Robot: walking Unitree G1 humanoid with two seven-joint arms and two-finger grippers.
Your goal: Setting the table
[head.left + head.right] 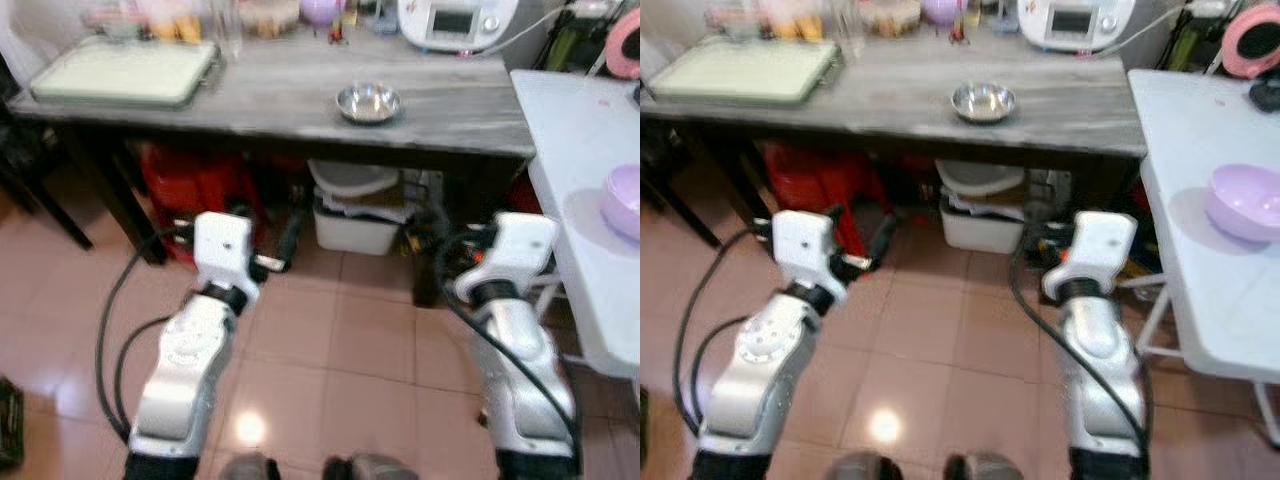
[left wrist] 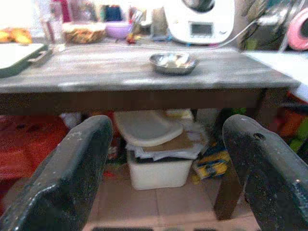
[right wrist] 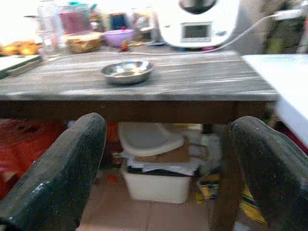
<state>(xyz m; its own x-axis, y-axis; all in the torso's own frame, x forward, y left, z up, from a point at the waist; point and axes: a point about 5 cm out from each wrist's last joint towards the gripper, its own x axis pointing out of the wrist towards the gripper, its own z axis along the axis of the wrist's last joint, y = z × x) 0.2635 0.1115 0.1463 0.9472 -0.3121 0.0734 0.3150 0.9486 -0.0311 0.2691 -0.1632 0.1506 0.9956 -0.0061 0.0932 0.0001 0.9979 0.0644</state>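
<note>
A small steel bowl (image 1: 368, 102) stands on the grey wooden table (image 1: 270, 95), toward its front right. A lilac bowl (image 1: 1243, 202) rests on the white table (image 1: 1185, 150) to my right. Both silver arms are held a little above table height over the tiled floor, short of the grey table's front edge. In the left wrist view, the left gripper (image 2: 168, 125) is open with nothing between its fingers, and the steel bowl (image 2: 173, 62) sits beyond it. The right gripper (image 3: 168, 124) is open too and holds nothing; the steel bowl (image 3: 127, 71) lies ahead of it.
A pale green tray (image 1: 125, 72) lies at the grey table's left end. Glasses, food containers and a white appliance (image 1: 455, 20) line the back. Under the table stand a white bin (image 1: 355, 215) and a red container (image 1: 195, 185). A dark chair leg shows at far left.
</note>
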